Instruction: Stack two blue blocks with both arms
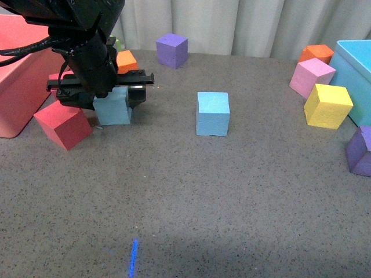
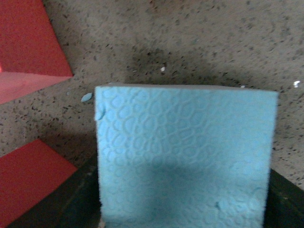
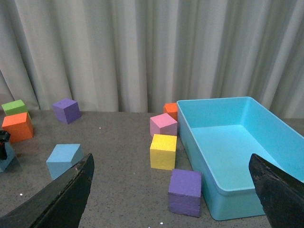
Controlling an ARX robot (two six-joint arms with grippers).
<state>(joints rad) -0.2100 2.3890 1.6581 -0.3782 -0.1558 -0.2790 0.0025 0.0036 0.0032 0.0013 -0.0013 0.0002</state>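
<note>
My left gripper (image 1: 113, 98) is closing on a sky-blue block (image 1: 112, 107) at the left of the table, next to a red cube (image 1: 62, 124). In the left wrist view this block (image 2: 185, 156) fills the space between the black fingers (image 2: 57, 204). The second blue block (image 1: 213, 113) stands alone on the grey table, to the right of the first one; it also shows in the right wrist view (image 3: 64, 160). My right gripper (image 3: 173, 199) is open and empty, well above the table; it is out of the front view.
A red bin (image 1: 17, 69) stands at far left, a turquoise bin (image 1: 356, 75) at far right. Orange (image 1: 316, 54), pink (image 1: 312, 77), yellow (image 1: 327, 105) and purple (image 1: 362, 152) cubes lie near the turquoise bin. Another purple cube (image 1: 171, 50) and an orange one (image 1: 126, 61) sit at the back.
</note>
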